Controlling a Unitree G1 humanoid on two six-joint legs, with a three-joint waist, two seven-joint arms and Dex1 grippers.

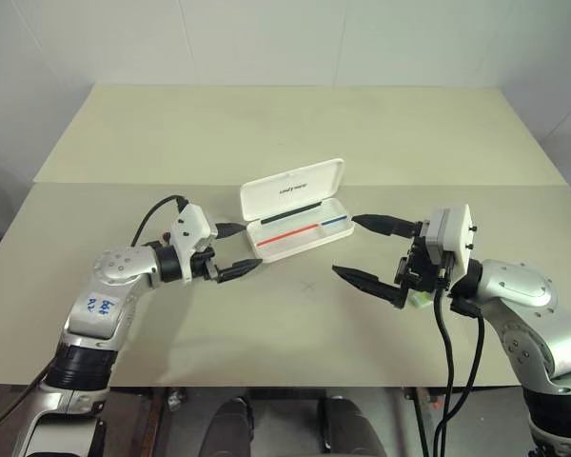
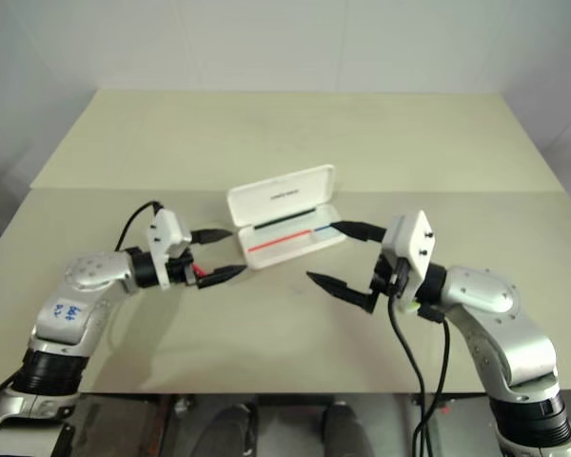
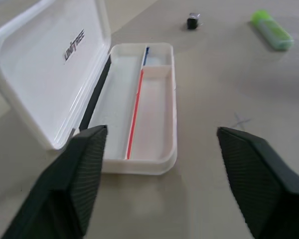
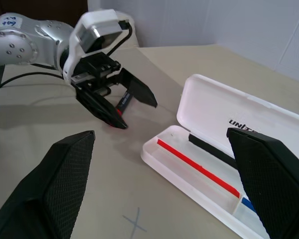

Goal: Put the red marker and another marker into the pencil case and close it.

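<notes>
Your case (image 1: 295,209) lies open mid-table between both wide-open, empty grippers, left (image 1: 236,251) and right (image 1: 369,249), with the red marker (image 4: 122,103) under the left and the green marker (image 3: 272,30) near the right

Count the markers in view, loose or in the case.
2. The red marker lies on the table beneath the left gripper. The lime-green marker lies on the table by the right arm. None shows inside the pencil case.
</notes>
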